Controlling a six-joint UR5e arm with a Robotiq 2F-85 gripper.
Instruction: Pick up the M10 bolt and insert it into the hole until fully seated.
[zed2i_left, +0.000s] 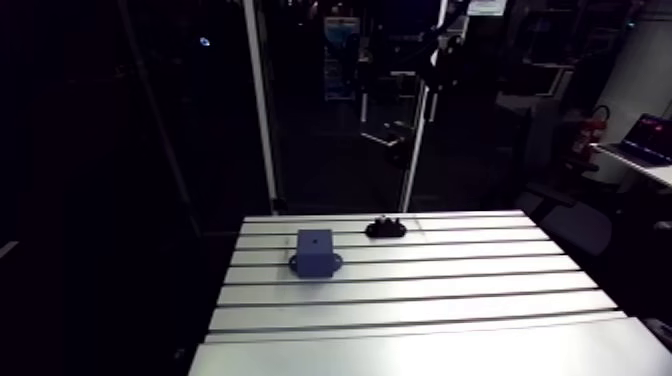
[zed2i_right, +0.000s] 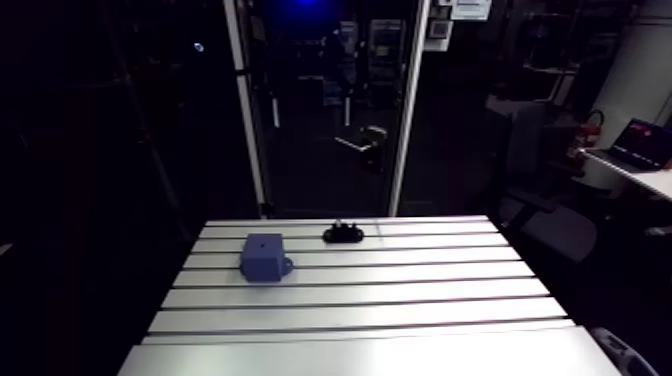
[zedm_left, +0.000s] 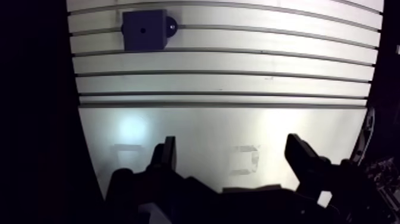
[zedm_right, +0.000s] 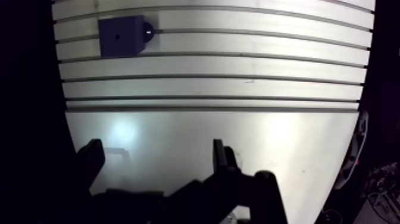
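While the gripper hangs over the smooth near strip of the slotted aluminium table, its two fingers stand wide apart with nothing between them. Ahead of it and off to one side, a blue block sits on the slotted area, with a small round hole in its top face. The arm view shows a small black part beyond the block, near the table's far edge and apart from it; whether this is the M10 bolt cannot be told.
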